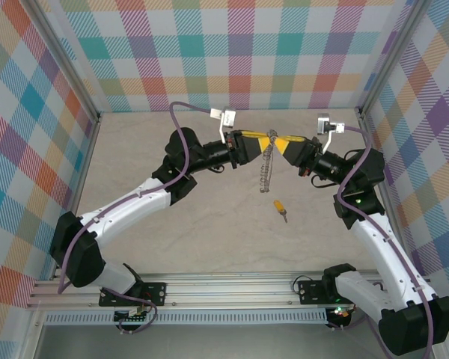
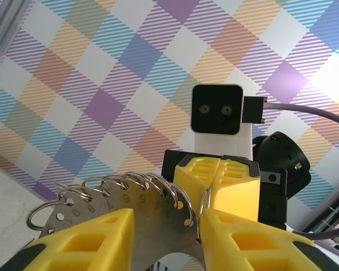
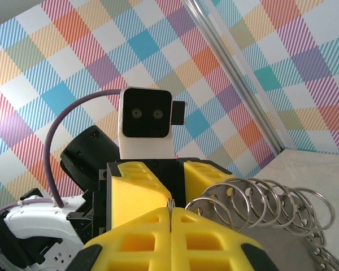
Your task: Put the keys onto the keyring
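Note:
The keyring [image 1: 267, 170] hangs edge-on between the two grippers above the table's middle. Its metal plate [image 2: 150, 226] and silvery wire loops [image 2: 130, 183] face the left wrist camera. My right gripper [image 1: 284, 146] is shut on one wire loop [image 3: 170, 204] of the ring, and it appears head-on in the left wrist view [image 2: 221, 169]. My left gripper [image 1: 260, 143] stands open, its yellow fingers [image 2: 85, 243] apart at the plate, one on each side. The small key [image 1: 280, 207], with a yellow-orange head and a dark blade, lies on the table below the grippers.
Checked walls [image 1: 232, 52] with metal frame posts [image 1: 82, 82] close in the beige table [image 1: 187, 224] on three sides. An aluminium rail [image 1: 224, 288] with the arm bases runs along the near edge. Purple cables [image 1: 181, 123] loop off both wrists.

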Available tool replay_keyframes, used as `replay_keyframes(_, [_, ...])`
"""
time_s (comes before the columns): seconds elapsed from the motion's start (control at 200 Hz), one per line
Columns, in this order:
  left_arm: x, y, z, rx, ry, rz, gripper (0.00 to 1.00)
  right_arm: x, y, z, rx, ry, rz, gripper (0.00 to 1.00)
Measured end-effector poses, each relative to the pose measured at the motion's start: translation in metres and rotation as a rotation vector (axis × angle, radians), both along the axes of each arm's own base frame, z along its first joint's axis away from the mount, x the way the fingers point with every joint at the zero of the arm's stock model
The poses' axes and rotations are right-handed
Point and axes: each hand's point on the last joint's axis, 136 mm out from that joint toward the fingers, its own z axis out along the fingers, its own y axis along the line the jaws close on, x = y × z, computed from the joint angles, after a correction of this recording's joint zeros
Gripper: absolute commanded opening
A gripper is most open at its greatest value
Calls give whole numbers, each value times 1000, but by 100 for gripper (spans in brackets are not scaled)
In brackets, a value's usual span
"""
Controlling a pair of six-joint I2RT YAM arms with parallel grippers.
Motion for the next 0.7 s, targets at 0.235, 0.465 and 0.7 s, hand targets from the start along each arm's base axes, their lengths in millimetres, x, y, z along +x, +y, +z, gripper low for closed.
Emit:
replay_keyframes(0.235, [1, -1, 2, -10, 1, -1, 41, 1, -1, 2, 5, -8, -10, 0])
replay_keyframes(0.465, [4, -1, 2, -13, 4, 13, 50, 1, -2, 3, 8, -14, -14, 0])
replay_keyframes(0.7, [9, 0, 0, -15, 14, 45, 65, 2, -2, 4, 12, -19, -20, 0])
